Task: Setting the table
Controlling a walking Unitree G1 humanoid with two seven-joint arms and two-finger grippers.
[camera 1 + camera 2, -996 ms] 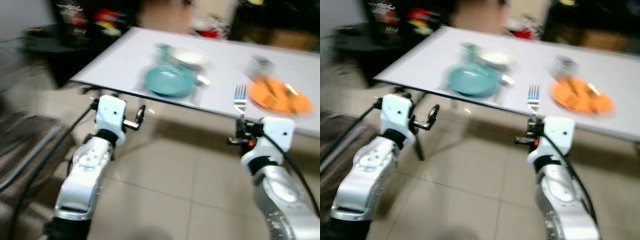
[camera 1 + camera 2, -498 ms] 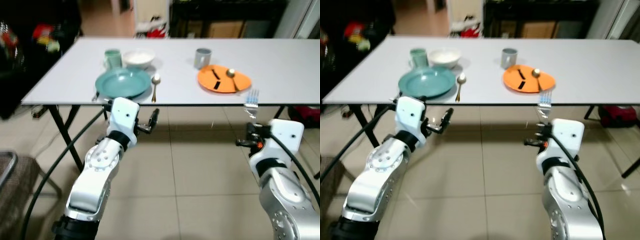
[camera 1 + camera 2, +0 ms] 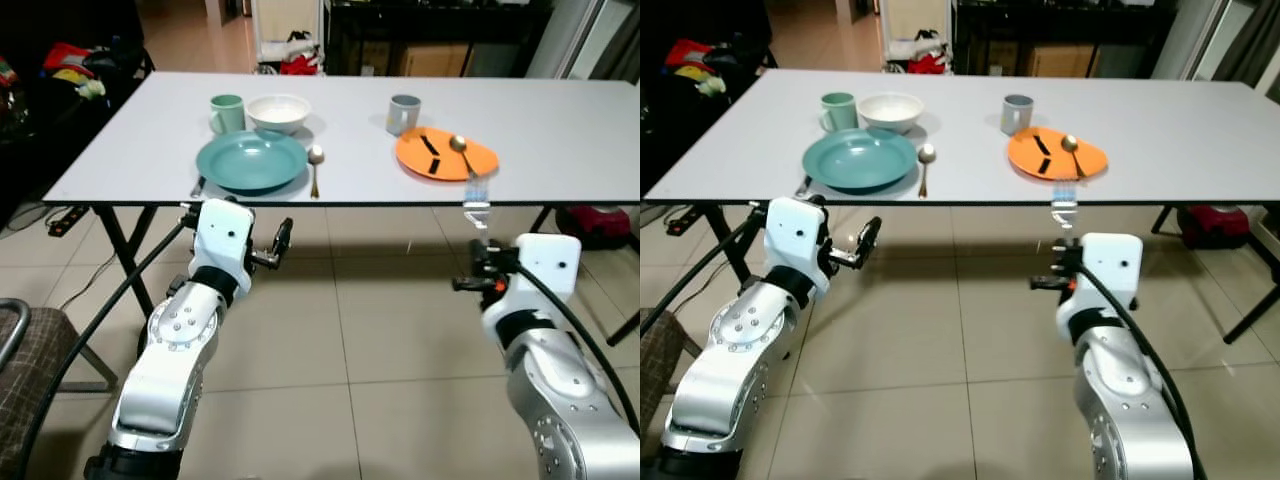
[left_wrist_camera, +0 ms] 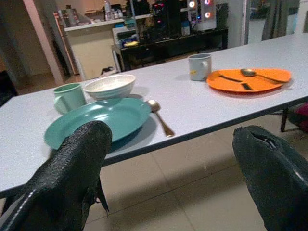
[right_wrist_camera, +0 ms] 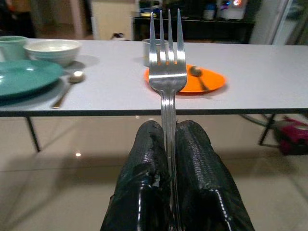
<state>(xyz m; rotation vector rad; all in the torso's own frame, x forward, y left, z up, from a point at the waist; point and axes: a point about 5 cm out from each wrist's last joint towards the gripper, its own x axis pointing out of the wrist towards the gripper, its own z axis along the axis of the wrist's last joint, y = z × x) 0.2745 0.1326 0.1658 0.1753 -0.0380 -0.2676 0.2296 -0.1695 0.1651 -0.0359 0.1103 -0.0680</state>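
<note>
On a tiled floor (image 3: 370, 340) before the white table (image 3: 560, 120) with its teal plate (image 3: 251, 161) and orange plate (image 3: 446, 154), the right gripper (image 5: 169, 144) pinches an upright fork (image 5: 167, 62), the left gripper (image 4: 168, 159) spread empty

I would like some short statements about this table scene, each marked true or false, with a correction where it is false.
1. The right end effector is shut on a silver metal fork. True.
2. The left end effector holds a spoon. False: it is open and holds nothing.
3. A white ceramic bowl stands on the white table behind the round teal plate. True.
4. The grey mug stands on the round orange plate. False: it stands on the table beside that plate.
5. A spoon lies on the orange plate. True.
</note>
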